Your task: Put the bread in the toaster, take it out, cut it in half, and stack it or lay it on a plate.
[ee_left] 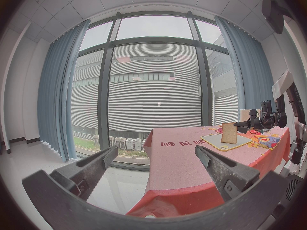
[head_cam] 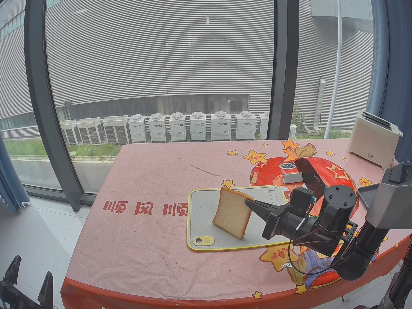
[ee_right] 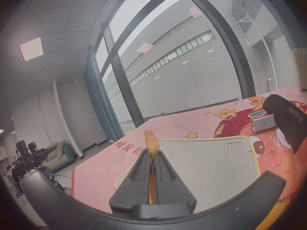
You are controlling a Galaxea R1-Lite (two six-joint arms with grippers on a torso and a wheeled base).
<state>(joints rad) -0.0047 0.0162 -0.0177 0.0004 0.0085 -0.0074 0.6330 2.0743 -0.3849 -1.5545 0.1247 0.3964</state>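
A slice of bread (head_cam: 232,213) stands upright on edge over the grey cutting board (head_cam: 206,213), its lower corner near the board's surface. My right gripper (head_cam: 250,205) is shut on the slice's right edge; in the right wrist view the slice (ee_right: 151,144) sits edge-on between the black fingers (ee_right: 140,173). The cream toaster (head_cam: 374,139) stands at the table's far right corner. My left gripper (ee_left: 153,158) is open and holds nothing, low and off the table's left side, with the bread (ee_left: 229,133) far off.
A black knife with a grey sheath (head_cam: 307,175) lies behind the board on the red print. The pink tablecloth (head_cam: 146,185) covers the table. A dark plate edge (head_cam: 368,195) peeks beside my right arm. Windows stand behind the table.
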